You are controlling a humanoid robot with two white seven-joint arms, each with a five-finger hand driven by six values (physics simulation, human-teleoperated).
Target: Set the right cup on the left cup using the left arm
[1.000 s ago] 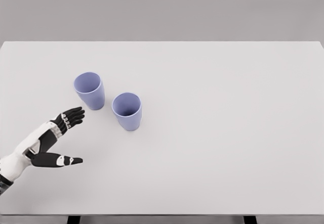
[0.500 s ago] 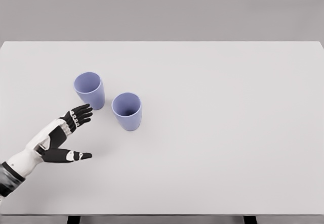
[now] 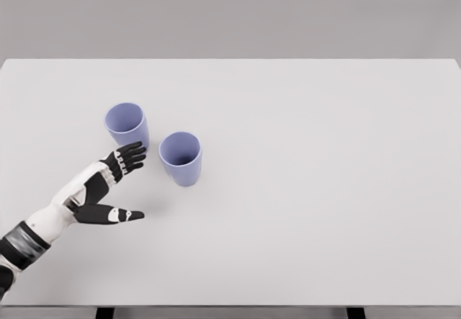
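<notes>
The left hand [image 3: 108, 188] reaches in from the lower left, fingers spread and holding nothing, near the right cup [image 3: 181, 158]. Both cups stand upright on the white table [image 3: 324, 189]; the left cup [image 3: 127, 128] sits farther back

A white rectangular tabletop [image 3: 324, 189] carries two upright, open-topped lilac plastic cups standing near each other left of centre: the left cup [image 3: 128, 127] farther back, the right cup [image 3: 181, 158] nearer and to its right, with a narrow gap between them. The robot's left hand [image 3: 108, 189] comes in from the near left, fingers [image 3: 130, 158] spread, their tips just beside the left cup's base and close to the right cup's left side. The cups are the only obstacles on the tabletop.
</notes>
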